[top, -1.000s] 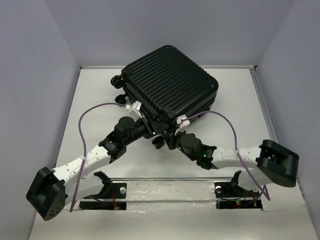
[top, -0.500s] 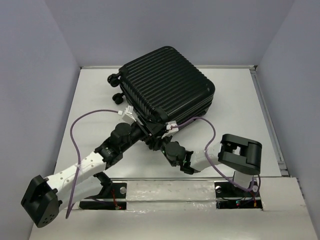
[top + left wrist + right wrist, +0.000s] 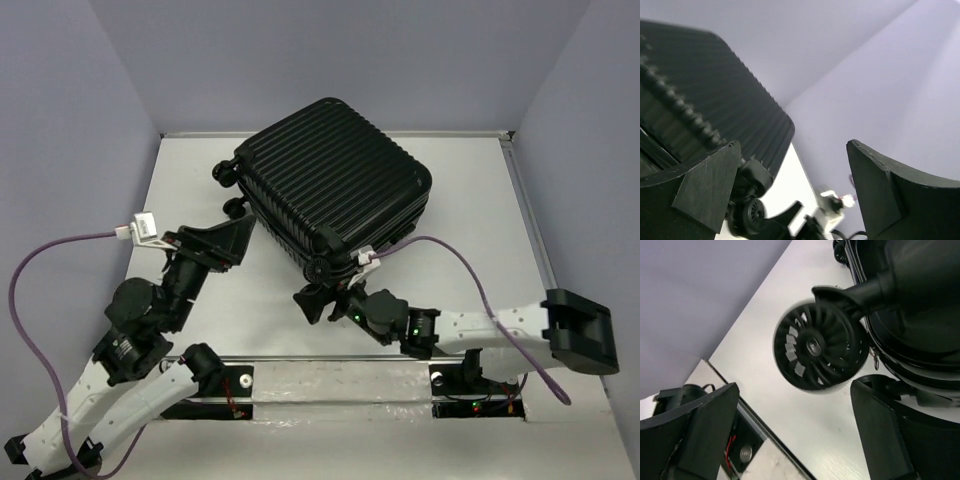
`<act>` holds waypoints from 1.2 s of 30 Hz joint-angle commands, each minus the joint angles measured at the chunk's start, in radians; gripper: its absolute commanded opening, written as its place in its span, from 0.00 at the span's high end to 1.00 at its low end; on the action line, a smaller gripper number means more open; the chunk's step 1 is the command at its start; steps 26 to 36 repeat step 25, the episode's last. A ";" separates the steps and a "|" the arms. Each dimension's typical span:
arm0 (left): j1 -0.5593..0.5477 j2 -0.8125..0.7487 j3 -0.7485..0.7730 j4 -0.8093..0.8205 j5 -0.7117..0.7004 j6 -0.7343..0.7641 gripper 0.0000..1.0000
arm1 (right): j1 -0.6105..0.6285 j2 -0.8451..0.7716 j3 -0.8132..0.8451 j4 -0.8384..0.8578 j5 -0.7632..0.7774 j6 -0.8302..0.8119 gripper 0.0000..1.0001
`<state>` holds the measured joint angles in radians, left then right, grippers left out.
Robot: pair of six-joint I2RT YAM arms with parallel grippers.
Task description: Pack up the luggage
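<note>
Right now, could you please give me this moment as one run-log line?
suitcase: closed, flat on table | left claw: open, holding nothing | right claw: open, facing a wheel

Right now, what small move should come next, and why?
Probably draw the right gripper straight back from the wheel. The luggage lies shut on the table. The left gripper is open and empty, well clear. The right one is open too, with the wheel just ahead of its fingers, so any sideways swing risks a knock.

luggage [image 3: 335, 190] interior hidden, left arm [image 3: 125, 395] cropped
</note>
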<state>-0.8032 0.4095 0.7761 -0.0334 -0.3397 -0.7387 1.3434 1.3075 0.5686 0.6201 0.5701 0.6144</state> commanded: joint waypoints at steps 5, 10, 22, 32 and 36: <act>-0.002 -0.038 0.055 -0.151 -0.171 0.182 0.01 | 0.011 -0.339 0.077 -0.404 -0.107 -0.195 0.00; -0.004 -0.040 0.072 -0.157 -0.170 0.220 0.01 | 0.011 -0.522 0.155 -0.615 -0.027 -0.280 0.00; -0.002 -0.046 -0.006 -0.033 -0.150 0.337 0.01 | 0.011 -0.970 0.002 -0.668 0.379 -0.275 0.00; -0.002 -0.029 -0.009 -0.020 -0.137 0.334 0.01 | 0.011 -0.932 0.016 -0.663 0.410 -0.292 0.00; -0.002 -0.029 -0.009 -0.020 -0.137 0.334 0.01 | 0.011 -0.932 0.016 -0.663 0.410 -0.292 0.00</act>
